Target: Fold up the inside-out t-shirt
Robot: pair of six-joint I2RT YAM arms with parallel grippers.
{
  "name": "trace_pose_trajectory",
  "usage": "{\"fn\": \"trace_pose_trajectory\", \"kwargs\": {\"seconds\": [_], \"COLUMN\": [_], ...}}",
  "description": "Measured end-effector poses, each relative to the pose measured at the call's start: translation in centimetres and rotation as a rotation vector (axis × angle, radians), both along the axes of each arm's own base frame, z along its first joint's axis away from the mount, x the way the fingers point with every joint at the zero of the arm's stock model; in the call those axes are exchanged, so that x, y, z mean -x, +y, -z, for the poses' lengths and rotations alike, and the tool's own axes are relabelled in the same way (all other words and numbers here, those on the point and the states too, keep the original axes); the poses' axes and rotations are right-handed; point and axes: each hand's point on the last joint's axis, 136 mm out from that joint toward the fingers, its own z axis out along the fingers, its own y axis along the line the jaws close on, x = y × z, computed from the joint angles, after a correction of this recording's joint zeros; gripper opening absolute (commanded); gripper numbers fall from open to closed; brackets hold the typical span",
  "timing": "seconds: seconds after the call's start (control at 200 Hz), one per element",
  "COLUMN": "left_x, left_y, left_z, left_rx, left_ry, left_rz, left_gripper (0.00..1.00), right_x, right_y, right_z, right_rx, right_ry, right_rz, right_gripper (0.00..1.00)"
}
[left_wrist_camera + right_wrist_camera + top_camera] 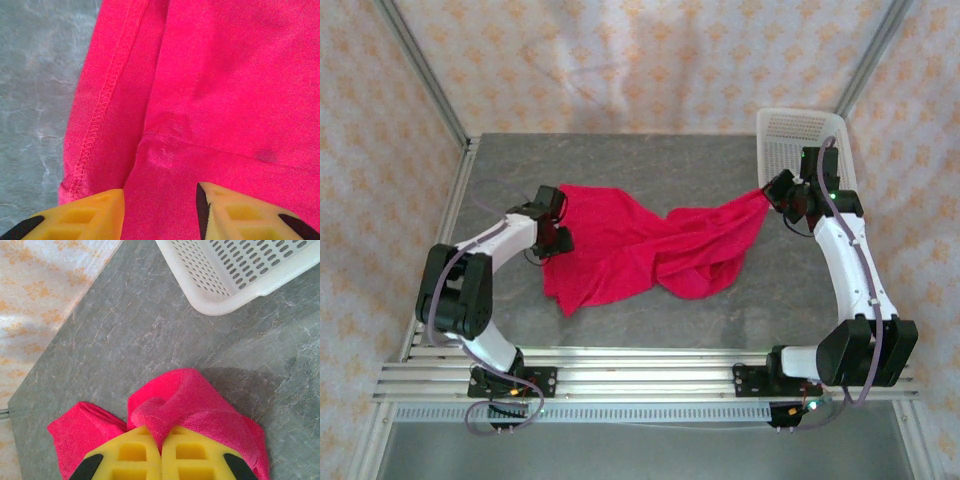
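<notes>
Where the right jaws meet, they are pressed together on a bunched fold of the inside-out t-shirt (190,400). Red cloth spills over the top and to both sides of the yellow fingers (131,456). The left jaws stand spread above the garment's opposite end, with flat cloth showing in the gap between them. Whether their tips press on it cannot be told. A stitched hem (100,120) with its looped thread exposed runs just beside the left-hand finger in that wrist view, and bare grey worktop (35,100) lies directly beyond it.

Seen from above, the garment lies across the middle of the worktop with its long axis running left to right, angled slightly toward the far right. The left end is broad and rumpled, spread flat from the left jaws toward the near edge. The right end narrows to a point at the right jaws. That point sits just beside the near left corner of a white perforated basket (800,135), which stands at the far right of the worktop. The two are apart, not touching.
</notes>
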Motion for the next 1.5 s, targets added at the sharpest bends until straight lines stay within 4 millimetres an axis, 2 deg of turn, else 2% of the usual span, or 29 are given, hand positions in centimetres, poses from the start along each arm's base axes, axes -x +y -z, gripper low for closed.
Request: {"fn": "trace_pose_trajectory", "kwargs": {"seconds": [0.135,0.345,0.545,0.61,0.696,0.751,0.826,0.961,1.046,1.076,1.161,1.226,1.346,1.501], "left_x": [-0.2,-1.6,-2.0,-2.0,-1.9,-2.2,-2.5,-2.6,-2.9,-3.1,-3.5,-3.7,-3.8,-3.7], "left_y": [-0.1,-0.2,0.4,0.5,0.7,0.6,0.6,0.6,0.6,0.6,0.6,0.6,0.6,0.6], "left_z": [1.2,0.8,0.7,1.3,2.3,2.1,1.9,1.7,1.0,0.6,-0.4,-0.9,-1.0,-0.9], "left_rx": [-0.004,-0.001,-0.005,-0.007,-0.011,-0.009,-0.009,-0.01,-0.016,-0.019,-0.017,-0.017,-0.017,-0.018], "left_ry": [0.031,0.005,0.002,0.016,0.039,0.03,0.022,0.027,0.021,0.016,-0.006,-0.019,-0.02,-0.017], "left_rz": [0.0,-0.001,-0.015,-0.02,-0.021,-0.021,-0.019,-0.02,-0.011,-0.008,-0.009,-0.008,-0.008,-0.009], "left_gripper": [0.4,0.39,0.37,0.33,0.22,0.15,0.1,0.11,0.22,0.24,0.23,0.18,0.19,0.31], "right_x": [0.0,-0.1,-0.2,-0.1,-0.1,-0.1,-0.1,-0.1,-0.1,-0.1,-0.1,-0.1,-0.1,-0.1], "right_y": [0.2,0.5,0.8,0.9,1.0,1.1,1.1,1.2,1.2,1.2,1.4,1.5,1.5,1.5], "right_z": [-0.1,-0.2,-0.4,-0.4,-0.4,-0.4,-0.4,-0.4,-0.5,-0.5,-0.5,-0.5,-0.5,-0.5], "right_rx": [-0.009,-0.023,-0.042,-0.05,-0.056,-0.058,-0.06,-0.063,-0.067,-0.069,-0.078,-0.082,-0.084,-0.084], "right_ry": [-0.002,-0.008,-0.015,-0.013,-0.013,-0.013,-0.013,-0.013,-0.012,-0.012,-0.012,-0.012,-0.012,-0.012], "right_rz": [-0.005,-0.018,-0.026,-0.028,-0.03,-0.031,-0.033,-0.036,-0.035,-0.036,-0.036,-0.04,-0.042,-0.042], "right_gripper": [0.0,0.0,0.0,0.0,0.0,0.0,0.0,0.0,0.0,0.0,0.0,0.0,0.0,0.0]}}
